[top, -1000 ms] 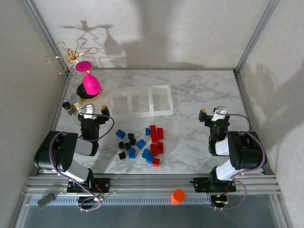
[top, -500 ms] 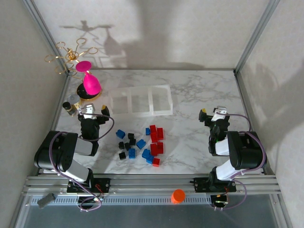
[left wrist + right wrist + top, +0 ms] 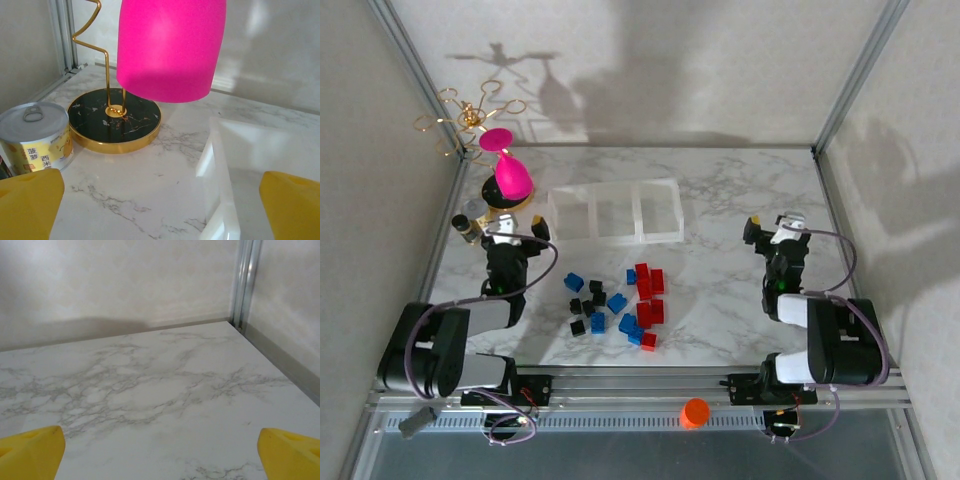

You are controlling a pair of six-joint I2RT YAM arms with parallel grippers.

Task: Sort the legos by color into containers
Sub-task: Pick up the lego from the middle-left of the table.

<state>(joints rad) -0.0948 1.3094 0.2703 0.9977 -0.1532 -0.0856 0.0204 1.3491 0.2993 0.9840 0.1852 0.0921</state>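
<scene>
Plainly we are at the start: left gripper [image 3: 516, 232] and right gripper [image 3: 775, 228] both gape empty; next we must reach the legos [image 3: 642, 290], then the containers [image 3: 617, 212].

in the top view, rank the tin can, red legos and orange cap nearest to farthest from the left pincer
1. tin can, just to the left of the left pincer.
2. red legos, mid-table, to its right and nearer the arms.
3. orange cap, at the near edge, right of centre.

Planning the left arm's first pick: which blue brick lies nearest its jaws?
The blue brick standing alone at the group's left edge; every other blue one lies further right.
</scene>
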